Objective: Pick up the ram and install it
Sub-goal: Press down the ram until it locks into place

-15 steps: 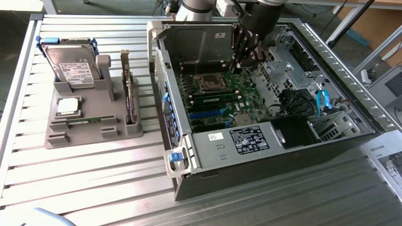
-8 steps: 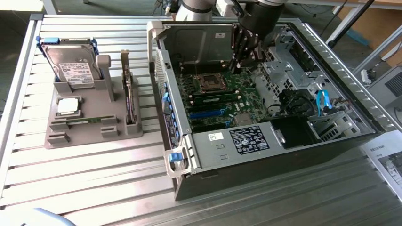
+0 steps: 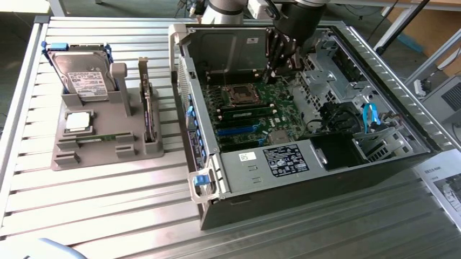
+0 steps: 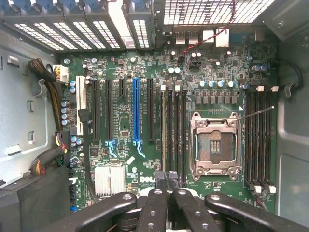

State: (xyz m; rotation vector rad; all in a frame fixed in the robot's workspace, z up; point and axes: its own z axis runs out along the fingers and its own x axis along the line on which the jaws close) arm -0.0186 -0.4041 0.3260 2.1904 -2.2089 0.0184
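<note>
The ram [image 3: 245, 114] is a thin green stick seated on edge in a memory slot beside the empty CPU socket [image 3: 238, 95] of the motherboard, inside the open computer case [image 3: 288, 189]. From the wrist view it is a narrow olive edge [image 4: 163, 130] in the slot farthest from the socket [image 4: 215, 145]. My gripper [image 3: 277, 73] hangs inside the case over the board's far side. Its dark fingers [image 4: 158, 186] are pressed together, and the gripper [image 4: 167, 178] sits just over the end of the ram slots, shut with nothing visible between the tips.
A grey holder [image 3: 86, 156] stands on the slatted metal table at the exterior view's left. It carries a silver hard drive [image 3: 83, 75], an upright expansion card [image 3: 148, 113], a square chip [image 3: 78, 121] and a thin greenish strip [image 3: 97, 137]. Blue cables [image 3: 371, 116] and a black power supply [image 3: 284, 159] sit in the case.
</note>
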